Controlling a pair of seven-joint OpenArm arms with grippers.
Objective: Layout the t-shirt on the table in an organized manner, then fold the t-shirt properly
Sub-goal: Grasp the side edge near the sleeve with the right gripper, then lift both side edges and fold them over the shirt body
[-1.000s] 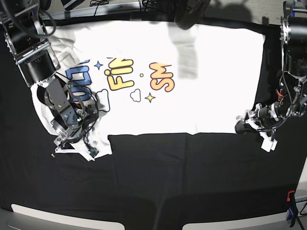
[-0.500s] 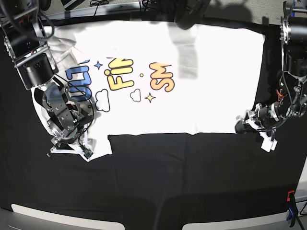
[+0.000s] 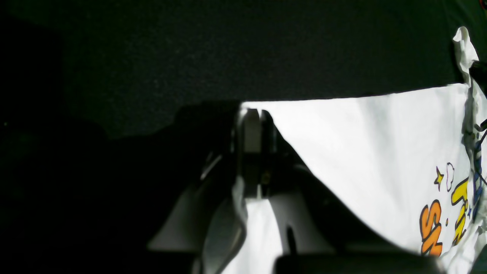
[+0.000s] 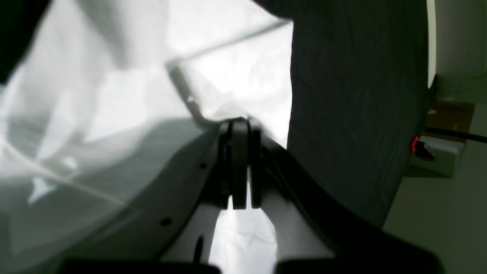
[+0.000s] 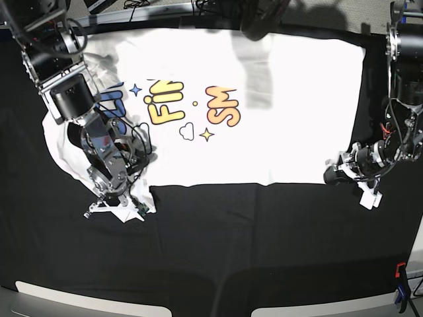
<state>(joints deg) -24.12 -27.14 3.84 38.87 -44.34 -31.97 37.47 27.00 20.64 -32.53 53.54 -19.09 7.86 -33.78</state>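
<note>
The white t-shirt (image 5: 277,139) lies spread on the black table (image 5: 264,251), print up, with blue, yellow and orange letters. My right gripper (image 5: 117,210), on the base view's left, is shut on the shirt's bunched left sleeve edge. In the right wrist view the closed gripper (image 4: 239,125) pinches white cloth (image 4: 236,83). My left gripper (image 5: 332,173), on the base view's right, is shut on the shirt's lower right corner. The left wrist view shows the gripper (image 3: 252,114) closed at that corner of the shirt (image 3: 361,144).
A clamp with red and blue parts (image 5: 400,284) sits at the table's near right edge. A red clamp (image 4: 416,146) shows past the table edge in the right wrist view. Cables and a dark object (image 5: 258,20) lie along the far edge.
My right gripper moved right and closed on the sleeve edge. The left arm has not moved.
</note>
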